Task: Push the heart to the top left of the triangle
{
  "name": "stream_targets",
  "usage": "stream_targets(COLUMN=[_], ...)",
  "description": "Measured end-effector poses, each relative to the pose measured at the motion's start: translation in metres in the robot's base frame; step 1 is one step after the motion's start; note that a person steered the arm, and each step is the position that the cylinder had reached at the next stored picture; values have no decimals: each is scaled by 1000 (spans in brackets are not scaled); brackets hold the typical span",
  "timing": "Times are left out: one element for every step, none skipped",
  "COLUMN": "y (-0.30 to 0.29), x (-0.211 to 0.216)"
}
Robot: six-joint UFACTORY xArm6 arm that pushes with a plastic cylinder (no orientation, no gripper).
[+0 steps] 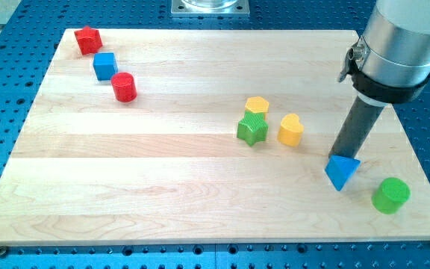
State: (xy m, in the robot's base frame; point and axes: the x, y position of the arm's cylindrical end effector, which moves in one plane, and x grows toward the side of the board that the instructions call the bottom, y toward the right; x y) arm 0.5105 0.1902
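The tool, a bare rod without jaws, rests its tip (337,158) against the blue plastic triangle (341,172); the yellow plastic heart (290,129) sits untouched up-left, close already.

Bench (163,187): light wooden board, plank grain running across view. Eight blocks resting on it.

Top left, diagonal row: red star (88,39), blue cube (105,66), red cylinder (124,87), close together.

Right of centre, cluster: yellow hexagon (257,105) touching green star (252,129) just below it; yellow heart (291,129) just beside star, on view's right.

Lower right: blue triangle (342,172), green cylinder (390,195) near it, toward bench's right edge.
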Motion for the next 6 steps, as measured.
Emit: stream_targets(y=[-7, -33, -54, -95, -85, -55], x=[-15, -48, -97, -84, -75, -81])
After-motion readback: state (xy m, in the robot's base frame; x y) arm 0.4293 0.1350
